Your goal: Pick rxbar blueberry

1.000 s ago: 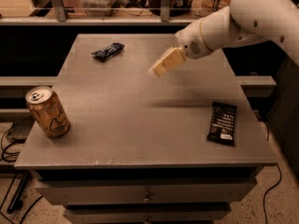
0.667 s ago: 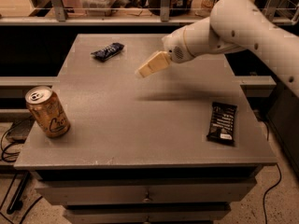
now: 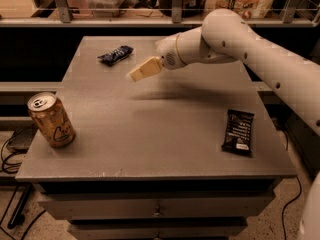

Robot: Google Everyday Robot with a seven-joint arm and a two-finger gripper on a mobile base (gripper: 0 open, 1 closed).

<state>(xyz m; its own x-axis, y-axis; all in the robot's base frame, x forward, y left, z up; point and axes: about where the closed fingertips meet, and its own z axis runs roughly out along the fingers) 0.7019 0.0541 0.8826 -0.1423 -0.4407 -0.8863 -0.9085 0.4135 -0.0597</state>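
The rxbar blueberry (image 3: 115,55) is a small dark navy wrapper lying at the far left of the grey table top (image 3: 165,129). My gripper (image 3: 133,75) hangs above the table on the white arm (image 3: 235,39) that reaches in from the right. It sits a short way to the right of and nearer than the bar, apart from it. Its cream-coloured fingers (image 3: 145,69) point left and down.
A gold drink can (image 3: 51,120) stands at the near left edge. A larger black bar with white lettering (image 3: 238,132) lies at the near right. A shelf with clutter runs behind the table. Drawers sit below the table top.
The gripper has moved left across the table, toward the navy bar. The can and both bars have not moved.
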